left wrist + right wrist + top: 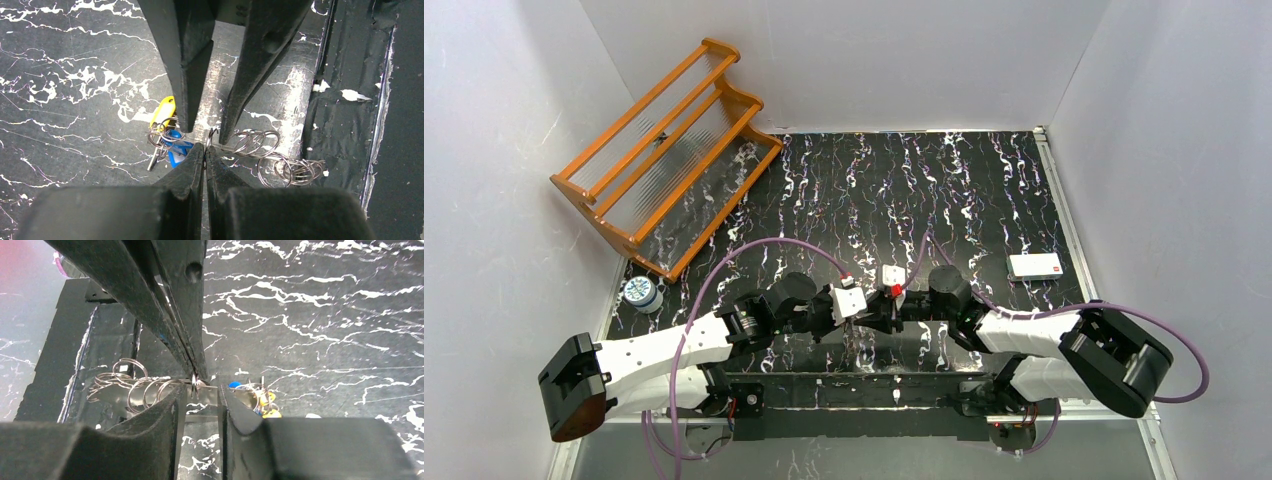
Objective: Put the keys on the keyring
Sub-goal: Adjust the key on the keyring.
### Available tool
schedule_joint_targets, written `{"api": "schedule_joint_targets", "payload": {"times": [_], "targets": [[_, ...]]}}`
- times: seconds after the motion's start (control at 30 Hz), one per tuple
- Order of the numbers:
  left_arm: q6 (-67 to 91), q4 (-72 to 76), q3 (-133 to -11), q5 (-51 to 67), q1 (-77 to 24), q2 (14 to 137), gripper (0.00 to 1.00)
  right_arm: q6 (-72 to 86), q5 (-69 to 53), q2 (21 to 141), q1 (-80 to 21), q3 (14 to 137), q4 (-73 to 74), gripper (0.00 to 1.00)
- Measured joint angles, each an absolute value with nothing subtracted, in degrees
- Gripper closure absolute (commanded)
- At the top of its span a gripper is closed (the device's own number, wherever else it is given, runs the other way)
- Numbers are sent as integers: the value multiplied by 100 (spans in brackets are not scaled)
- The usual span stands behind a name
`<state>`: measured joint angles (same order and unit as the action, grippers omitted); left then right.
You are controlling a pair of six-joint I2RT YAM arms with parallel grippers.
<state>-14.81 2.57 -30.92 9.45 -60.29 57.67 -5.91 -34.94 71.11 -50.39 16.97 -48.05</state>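
Observation:
A bunch of small keys (175, 147) with blue heads and a yellow tag (164, 111) is held up above the black marbled table. Beside it is the keyring, a chain of thin metal split rings (260, 147). My left gripper (205, 147) is shut, pinching one small ring of that chain between its tips. From the opposite side my right gripper (202, 390) stands open, its fingers straddling the pinched ring (194, 381). In the right wrist view the keys (262, 402) lie right of the jaws and the loose rings (135, 385) left. In the top view both grippers (871, 305) meet near the table's front edge.
A wooden rack (664, 150) leans at the back left. A small round tin (641, 293) sits by the left edge. A white card with a red mark (1035, 265) lies at the right. The table's raised front strip (350, 100) runs close to the rings.

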Motion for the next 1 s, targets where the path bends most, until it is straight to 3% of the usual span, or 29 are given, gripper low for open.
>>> {"api": "schedule_joint_targets", "payload": {"times": [0.53,0.67,0.8,0.9,1.0], "targets": [[-1459,257,-3092,965,-6027,5765,100,-598,-3588,7229,-5039,1743,-4718,70],[-1459,257,-3092,974,-6027,5765,100,-617,-3607,7229,-5039,1824,-4674,80],[-1459,252,-3089,967,-6020,5765,100,-644,-3640,7229,-5041,1844,-4630,99],[-1459,252,-3087,954,-6014,5763,100,-661,-3664,7229,-5046,1870,-4567,99],[-1455,250,-3065,947,-6012,5717,88,-666,-3675,7227,-5048,1905,-4497,99]]}}
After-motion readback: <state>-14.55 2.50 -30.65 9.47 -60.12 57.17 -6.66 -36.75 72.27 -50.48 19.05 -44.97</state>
